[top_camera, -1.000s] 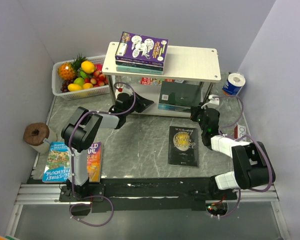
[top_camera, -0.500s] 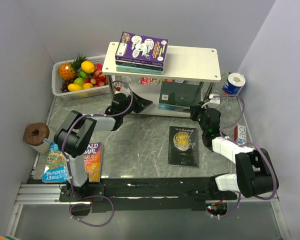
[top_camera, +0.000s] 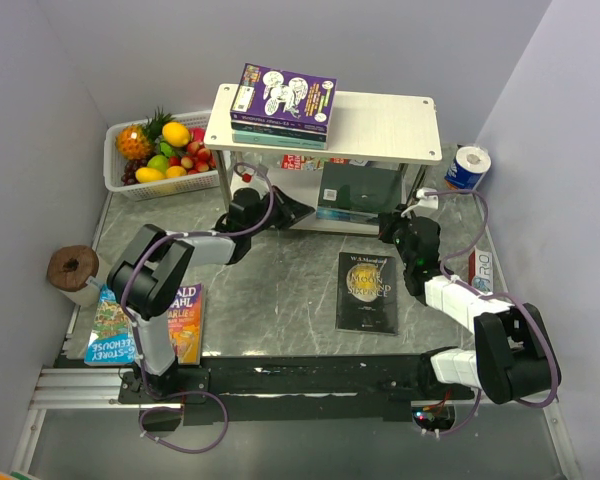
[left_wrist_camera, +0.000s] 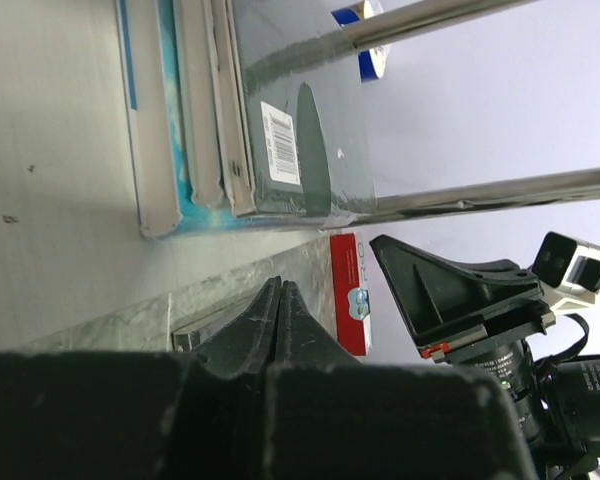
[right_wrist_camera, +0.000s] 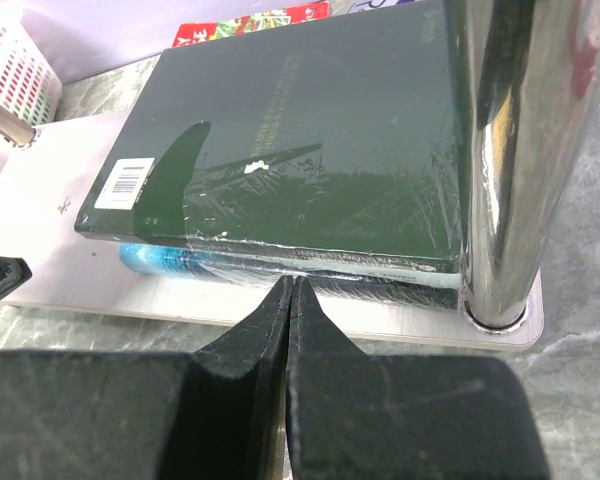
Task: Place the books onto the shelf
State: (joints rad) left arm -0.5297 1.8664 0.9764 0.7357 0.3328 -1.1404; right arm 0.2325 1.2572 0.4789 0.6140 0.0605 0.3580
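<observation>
Both jaws pressed together | glossy film-wrapped dark green book (right_wrist_camera: 280,140) — stacked in pale wood shelf (top_camera: 380,125) | chrome leg (right_wrist_camera: 505,150)

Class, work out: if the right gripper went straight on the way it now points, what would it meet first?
Probably the near edge of the teal book, lying under the green book on the shelf.

The grey marble tabletop (top_camera: 280,290) carries the shelf (top_camera: 390,125) at twelve o'clock, a white fruit basket (top_camera: 195,187) at ten, a black book (top_camera: 368,292) just right of centre, and an orange book (top_camera: 188,320) beside a blue book (top_camera: 110,325) at eight. On the shelf, a purple-topped stack (top_camera: 285,95) lies at the top board's left end. A dark green book (top_camera: 365,188) lies on the lower board.
</observation>
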